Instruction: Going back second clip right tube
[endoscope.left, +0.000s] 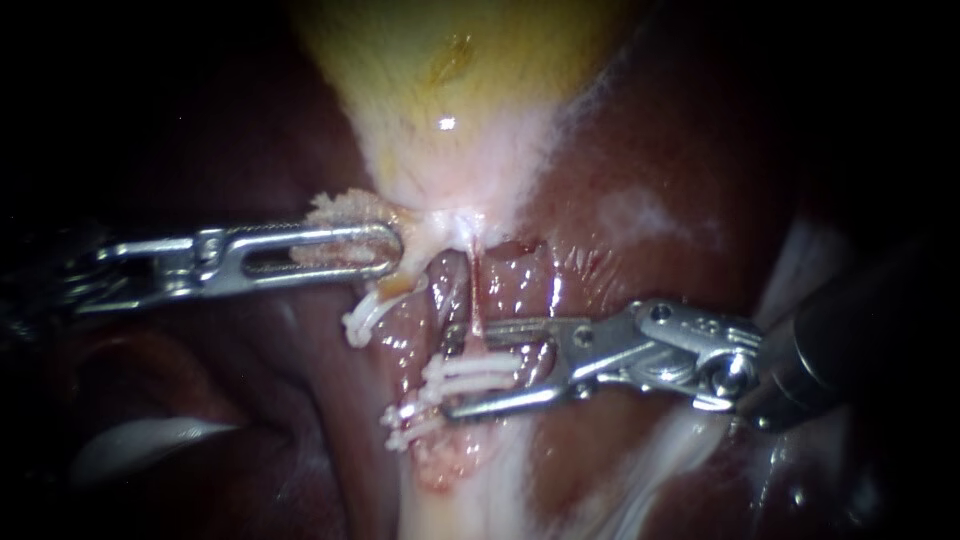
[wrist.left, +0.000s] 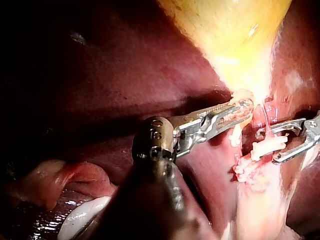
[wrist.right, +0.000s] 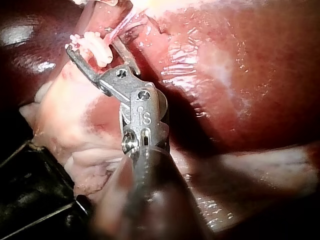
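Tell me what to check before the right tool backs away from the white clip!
1. Slender silver right instrument open, gap showing: ok.
2. White plastic clip across the pale pink tube: ok.
3. Clip free of that instrument: cannot tell.
4. Slender silver left instrument shut on the tan tissue flap by the yellow gallbladder: ok.
5. Way back over the dark red liver clear: ok.

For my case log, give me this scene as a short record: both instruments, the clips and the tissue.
left instrument: shut on frayed tissue at the gallbladder base
right instrument: open, straddling a white clip
other clips: one near the left instrument's tip, more just beneath the right instrument
background: liver
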